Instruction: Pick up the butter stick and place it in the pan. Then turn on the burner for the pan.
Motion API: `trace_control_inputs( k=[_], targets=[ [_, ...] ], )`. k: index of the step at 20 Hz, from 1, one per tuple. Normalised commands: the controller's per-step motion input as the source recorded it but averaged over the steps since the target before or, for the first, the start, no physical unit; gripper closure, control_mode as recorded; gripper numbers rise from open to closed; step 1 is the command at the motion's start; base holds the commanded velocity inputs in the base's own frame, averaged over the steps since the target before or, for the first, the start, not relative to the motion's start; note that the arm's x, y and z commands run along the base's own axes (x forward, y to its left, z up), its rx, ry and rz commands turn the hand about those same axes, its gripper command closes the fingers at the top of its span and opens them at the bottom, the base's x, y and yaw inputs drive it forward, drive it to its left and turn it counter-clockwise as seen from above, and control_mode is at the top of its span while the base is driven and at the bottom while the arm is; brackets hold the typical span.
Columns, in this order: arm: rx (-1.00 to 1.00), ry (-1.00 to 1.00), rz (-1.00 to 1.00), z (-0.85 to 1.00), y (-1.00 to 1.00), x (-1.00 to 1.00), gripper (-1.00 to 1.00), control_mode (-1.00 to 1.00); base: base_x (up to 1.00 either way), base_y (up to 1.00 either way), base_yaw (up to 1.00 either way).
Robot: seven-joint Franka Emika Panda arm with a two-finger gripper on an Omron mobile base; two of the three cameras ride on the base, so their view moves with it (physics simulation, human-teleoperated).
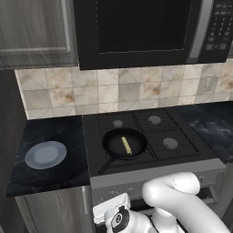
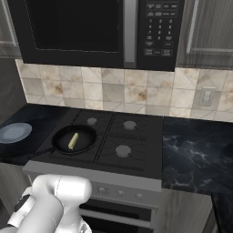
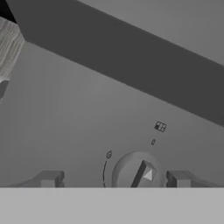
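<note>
Butter stick (image 1: 126, 145) – a thin pale-yellow bar – lies in the round black pan (image 1: 112, 147); gripper (image 3: 114, 178) jaws spread either side of a round grey knob (image 3: 136, 170)

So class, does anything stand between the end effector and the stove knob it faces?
Nothing visible does. In the hand view the knob sits straight ahead between the open fingertips, on the bare stove front. The butter already lies in the pan.
</note>
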Motion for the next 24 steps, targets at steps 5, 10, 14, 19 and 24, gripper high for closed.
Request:
trace_control_inputs(
  k=[5, 10, 14, 19, 24],
  targets=[
    [0.0, 0.0, 0.0, 0.0, -0.04, 0.01, 1.0, -1.0, 0.0, 0.0, 0.0],
    [0.0, 0.0, 0.01, 0.0, -0.12, 0.05, 1.0, -1.0, 0.0, 0.0, 0.0],
    [0.0, 0.0, 0.0, 0.0, -0.05, 0.11, 1.0, -1.0, 0.0, 0.0, 0.0],
    [0.0, 0.0, 0.01, 0.0, -0.02, 0.11, 1.0, -1.0, 0.0, 0.0, 0.0],
    [0.0, 0.0, 0.02, 0.0, 0.0, 0.12, 1.0, -1.0, 0.0, 0.0, 0.0]
  ],
)
